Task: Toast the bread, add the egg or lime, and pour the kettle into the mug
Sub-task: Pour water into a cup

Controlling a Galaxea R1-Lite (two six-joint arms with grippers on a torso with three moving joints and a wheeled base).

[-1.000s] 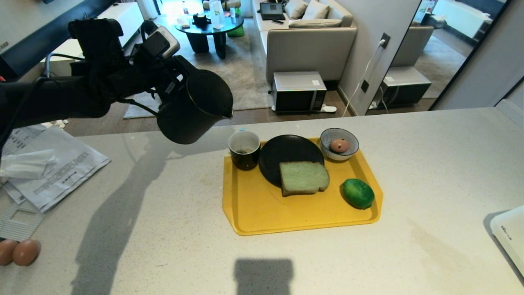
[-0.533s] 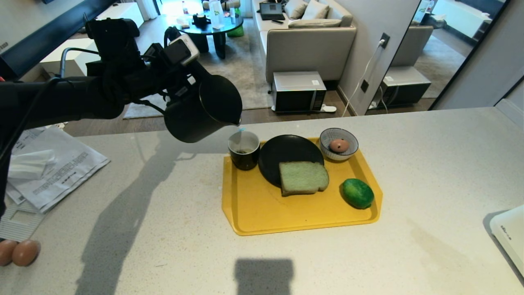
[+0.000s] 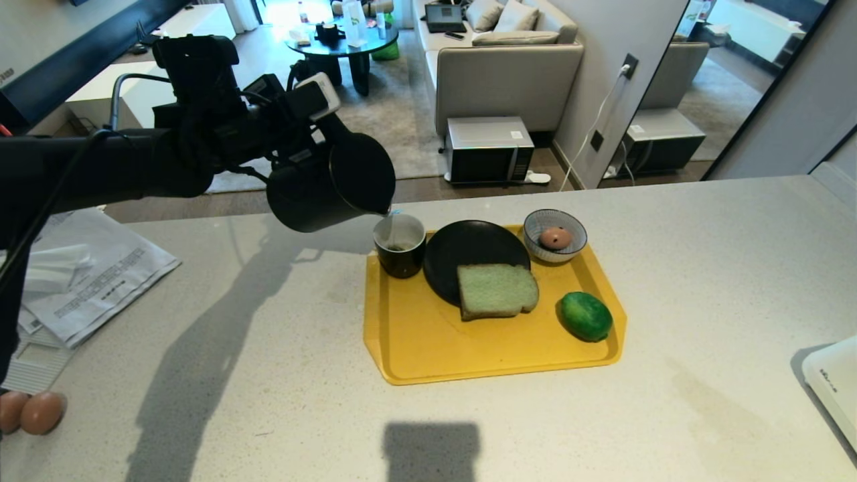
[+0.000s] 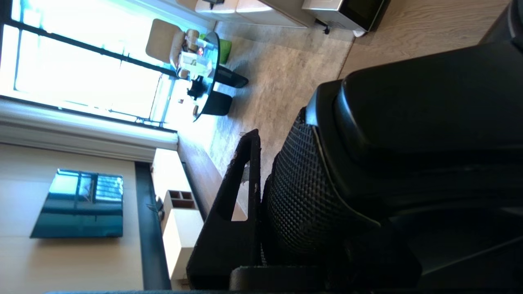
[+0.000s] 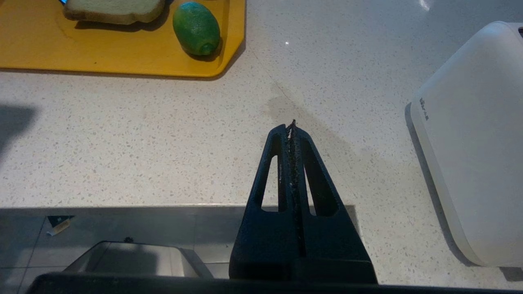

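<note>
Papers (image 3: 87, 274): far left of the counter (image 3: 268, 375), reaching its far edge; two brown eggs (image 3: 30, 412) lie touching at the left border. Bare counter between papers and tray.

Left gripper (image 3: 294, 144): raised above the counter's far edge, clamped on the handle of the kettle (image 3: 328, 181). Kettle tipped steeply, long axis near level, base to the left, spout to the right and down, right over the far-left rim of the mug (image 3: 400, 244). Left wrist view shows one finger (image 4: 233, 212) pressed against the textured handle grip; the other finger is hidden.

Yellow tray (image 3: 428, 348): mid-counter, its near half bare. Mug upright in the far-left corner, touching the black plate (image 3: 469, 251). Bread (image 3: 497, 291) lies flat, half on the plate's near edge, long axis left-right. Striped bowl (image 3: 554, 234) with an egg (image 3: 555, 237) in the far-right corner. Lime (image 3: 586, 316) near the right rim, long axis slanting.

Right gripper (image 5: 292, 130): outside the head view; right wrist view shows the fingers pressed together, holding nothing, over the counter's near edge, open surface ahead, a white appliance (image 5: 474, 134) to its right.
</note>
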